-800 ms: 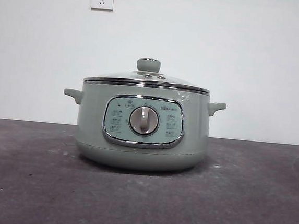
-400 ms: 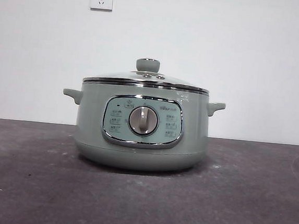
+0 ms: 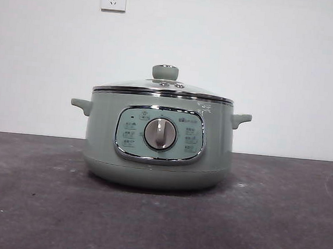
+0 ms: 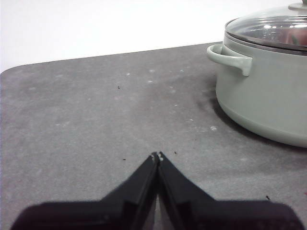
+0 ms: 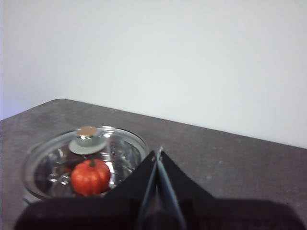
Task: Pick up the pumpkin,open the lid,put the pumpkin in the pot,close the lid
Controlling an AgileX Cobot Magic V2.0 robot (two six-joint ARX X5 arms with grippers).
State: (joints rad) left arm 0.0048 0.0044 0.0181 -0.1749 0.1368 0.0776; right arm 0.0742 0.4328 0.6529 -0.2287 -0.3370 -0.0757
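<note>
Small orange-red ribbed toy pumpkin (image 5: 90,177) visible through domed glass lid (image 5: 120,153), lower left of frame, apparently inside sage-green cooker pot (image 3: 158,141); task looks done. Left gripper (image 4: 158,156) and right gripper (image 5: 158,153) pressed together, empty, clear of pot.

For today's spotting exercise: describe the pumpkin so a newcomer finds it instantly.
Start at the big sage-green pot in the middle of the dark table. Look down through its glass lid: the pumpkin sits inside, beneath the lid's knob. It is the only glossy orange-red thing there.

Only the right gripper moved and turned.
</note>
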